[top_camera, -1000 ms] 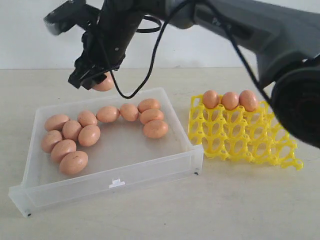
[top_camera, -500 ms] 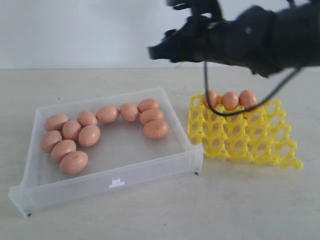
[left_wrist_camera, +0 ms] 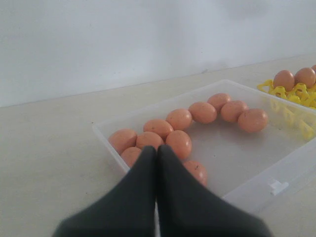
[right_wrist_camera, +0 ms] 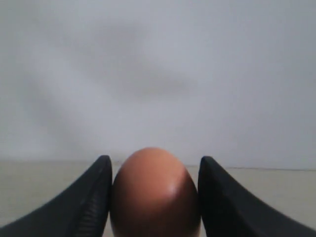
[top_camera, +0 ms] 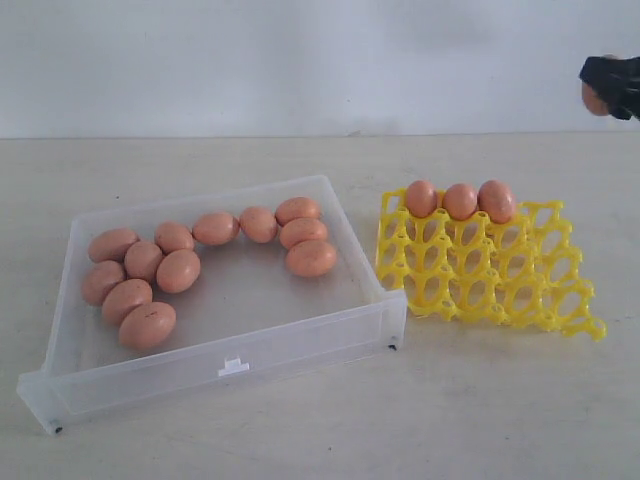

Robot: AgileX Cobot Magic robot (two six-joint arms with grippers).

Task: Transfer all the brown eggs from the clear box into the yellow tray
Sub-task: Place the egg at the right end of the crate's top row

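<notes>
though tiny from afar, brown egg [right_wrist_camera: 154,197] close-up in right gripper [right_wrist_camera: 154,159]

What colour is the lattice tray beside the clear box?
The tray is bright yellow; exterior view shows it best.

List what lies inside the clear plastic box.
Twelve pinkish-brown oval eggs lie loose in the clear plastic box, nothing else. In the left wrist view the shut black left gripper covers parts of the nearest eggs.
</notes>
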